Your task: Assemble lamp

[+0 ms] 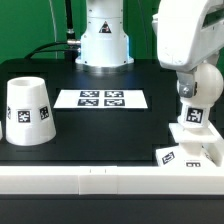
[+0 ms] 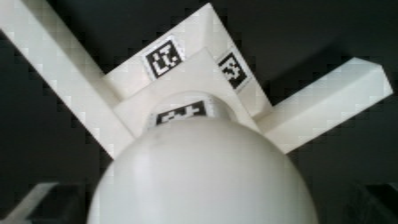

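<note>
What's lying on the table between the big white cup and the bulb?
The marker board lies flat there, between the shade and the bulb. The exterior view shows it.

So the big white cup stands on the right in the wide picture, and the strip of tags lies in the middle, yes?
No. The exterior view shows the shade on its left, not its right; the marker board does lie in the middle.

Marker board (image 1: 100, 98) lay flat on the black desk (image 1: 105, 140), black-and-white tags printed in two rows, toward the desk's far side, white rail (image 1: 70, 183) ran along the near edge.
</note>
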Controlling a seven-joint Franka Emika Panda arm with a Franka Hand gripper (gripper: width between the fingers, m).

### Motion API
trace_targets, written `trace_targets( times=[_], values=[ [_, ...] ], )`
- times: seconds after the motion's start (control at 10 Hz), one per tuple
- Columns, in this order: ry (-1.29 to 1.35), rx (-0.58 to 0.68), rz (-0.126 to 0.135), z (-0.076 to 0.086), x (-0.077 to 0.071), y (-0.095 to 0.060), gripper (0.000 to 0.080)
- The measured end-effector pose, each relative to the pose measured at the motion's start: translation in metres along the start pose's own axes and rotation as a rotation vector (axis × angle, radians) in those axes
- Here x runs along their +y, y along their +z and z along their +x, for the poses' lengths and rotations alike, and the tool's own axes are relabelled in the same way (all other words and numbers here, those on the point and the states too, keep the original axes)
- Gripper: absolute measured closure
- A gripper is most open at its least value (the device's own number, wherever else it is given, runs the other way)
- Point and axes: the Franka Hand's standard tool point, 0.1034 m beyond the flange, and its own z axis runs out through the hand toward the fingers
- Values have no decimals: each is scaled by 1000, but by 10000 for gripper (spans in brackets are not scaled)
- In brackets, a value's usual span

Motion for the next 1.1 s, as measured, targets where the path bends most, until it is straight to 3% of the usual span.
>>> trace_targets(
  times=[0.9, 1.1],
  values=[
    [-495, -22, -11, 5, -2, 3, 101],
    [-508, -25, -13, 4, -1, 3, 110]
  ],
)
